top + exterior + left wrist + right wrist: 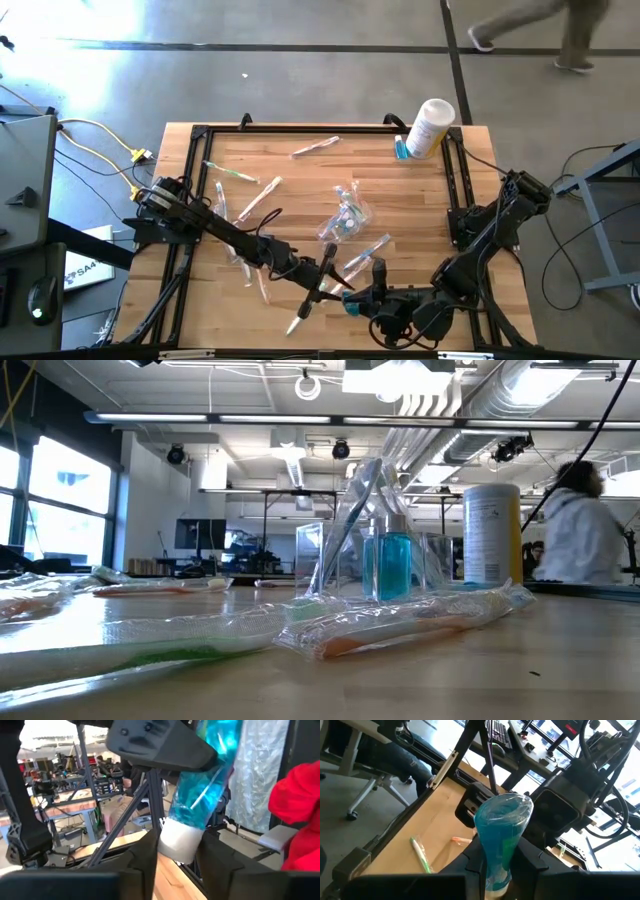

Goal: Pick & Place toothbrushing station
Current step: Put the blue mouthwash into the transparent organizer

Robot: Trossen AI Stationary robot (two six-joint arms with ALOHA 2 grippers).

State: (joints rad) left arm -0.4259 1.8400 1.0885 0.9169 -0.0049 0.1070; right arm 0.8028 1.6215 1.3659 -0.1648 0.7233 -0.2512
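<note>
Two claws meet over the near edge of your table. Your right gripper (500, 865) is clamped on a teal tube (501, 840), its fingers (475, 857) pressing the tube's sides near the white cap end, so the crimped end points away from the wrist. Your left gripper (175, 855) is at the same tube (200, 795), with the white cap (180, 840) sitting between its fingers (145, 860); they stand narrow on either side of the cap, but you cannot tell whether they actually press it. From above, both grippers (335, 285) and (365, 300) sit just beside each other near the table's front edge, with the tube (352, 308) between them. Around them, wrapped toothbrushes (315, 147) lie scattered over the wooden table (300, 200), one (300, 322) just below the left gripper. A clear plastic bag (345, 215) holding teal items lies near the middle. A white canister (432, 127) stands at the far right corner, touching a small blue bottle (401, 148). Beyond the table a person (585, 530) in white shows in the room.
</note>
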